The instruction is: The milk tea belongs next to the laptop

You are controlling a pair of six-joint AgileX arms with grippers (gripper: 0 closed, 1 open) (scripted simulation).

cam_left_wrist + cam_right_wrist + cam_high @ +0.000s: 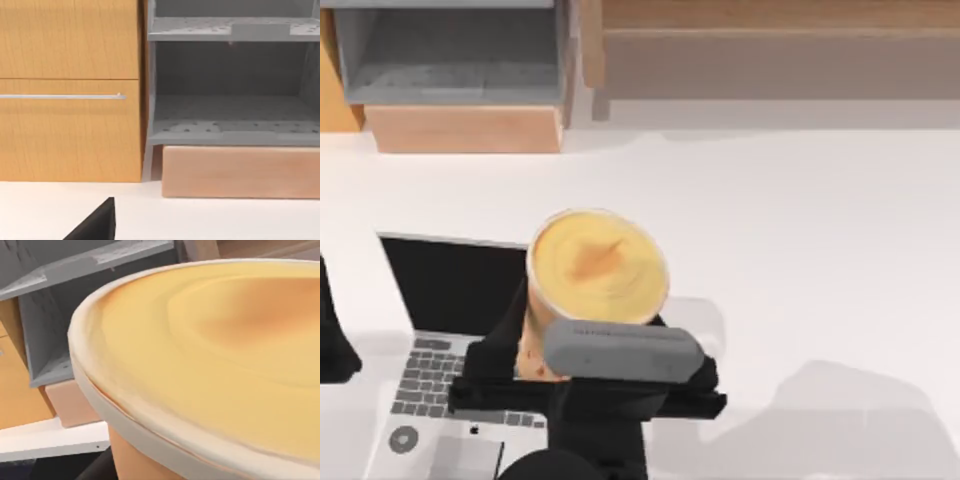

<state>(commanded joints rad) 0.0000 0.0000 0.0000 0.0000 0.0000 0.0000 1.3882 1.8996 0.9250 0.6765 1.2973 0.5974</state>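
From above, the right gripper (530,350) was closed around the pale tan side of the round, yellow-orange-topped milk tea (597,267), held over the right edge of the open silver laptop (430,400). The cup's contents sat level; best carried upright, rightward, clear of the keyboard. The left arm (332,340) idled at the left edge.

The left wrist view showed an empty grey shelf unit (230,110).

The right wrist view showed the cup's rim close.

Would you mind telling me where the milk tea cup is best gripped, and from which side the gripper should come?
Grip the milk tea on its pale tan side wall, below the rim, coming in level from the table's near edge. It stands upright with a wide top, so a grasp from above would likely not span it. The right gripper sits at that wall. The laptop is to its left.
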